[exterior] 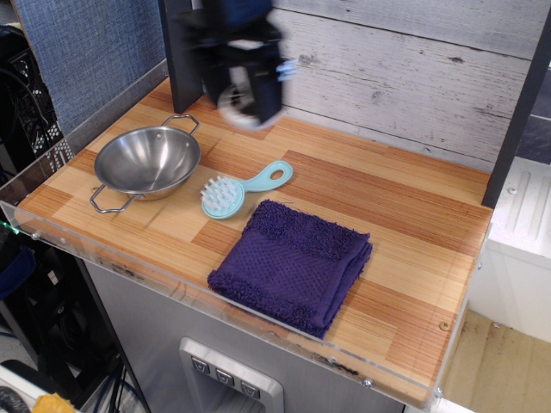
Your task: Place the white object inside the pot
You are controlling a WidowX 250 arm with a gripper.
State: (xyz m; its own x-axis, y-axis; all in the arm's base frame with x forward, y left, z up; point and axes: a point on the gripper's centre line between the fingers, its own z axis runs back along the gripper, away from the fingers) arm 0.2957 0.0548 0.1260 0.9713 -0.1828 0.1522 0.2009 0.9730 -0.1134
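Observation:
The steel pot (148,160) with two wire loop handles sits at the left of the wooden table, empty. My gripper (239,99) is blurred by motion, high above the table's back, up and to the right of the pot. It is shut on the white object (238,101), a small round white disc seen as a pale blur between the dark fingers. The object hangs well above the table surface, not over the pot's bowl.
A light-blue brush (238,191) with white bristles lies right of the pot. A folded dark-blue towel (293,264) lies at the front centre. A dark post (179,52) stands behind the pot; a plank wall (405,60) runs along the back.

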